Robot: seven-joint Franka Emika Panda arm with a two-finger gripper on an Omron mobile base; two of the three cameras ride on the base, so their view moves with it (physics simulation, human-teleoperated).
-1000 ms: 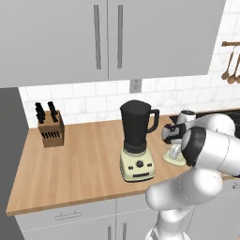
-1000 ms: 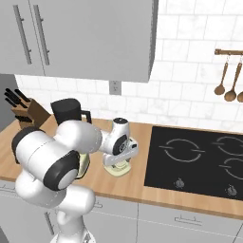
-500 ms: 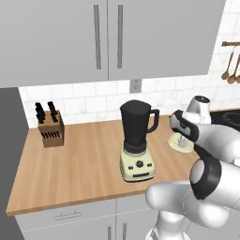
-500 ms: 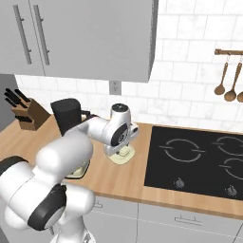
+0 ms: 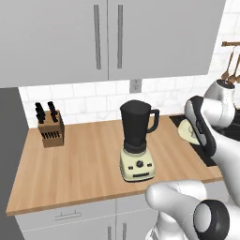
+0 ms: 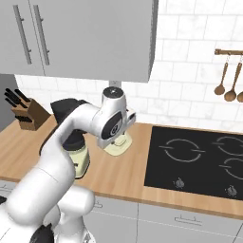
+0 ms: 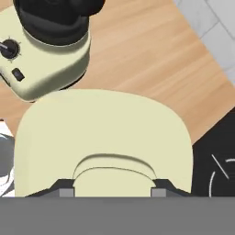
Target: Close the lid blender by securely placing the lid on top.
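The blender [image 5: 136, 140] stands mid-counter, its dark jar [image 6: 66, 110] open at the top above a cream base with dark knobs [image 7: 43, 59]. The lid [image 7: 103, 133], pale cream with a raised centre knob, hangs a little over the counter to the blender's right, near the stove edge. My gripper [image 7: 112, 186] is shut on the lid, one finger tip on each side of the knob. The lid [image 6: 118, 148] sits just under my hand [image 6: 114, 126] in the right base view. My forearm partly hides the lid [image 5: 186, 132] in the left base view.
A wooden knife block [image 5: 50, 129] stands at the counter's far left. The black stove top [image 6: 199, 159] lies right of the lid. Wooden spoons [image 6: 228, 88] hang on the wall, and grey cabinets [image 5: 108, 37] sit above the blender.
The arm has swung up and unfolded, and the lid has risen from the counter with the hand. The blender has not moved.
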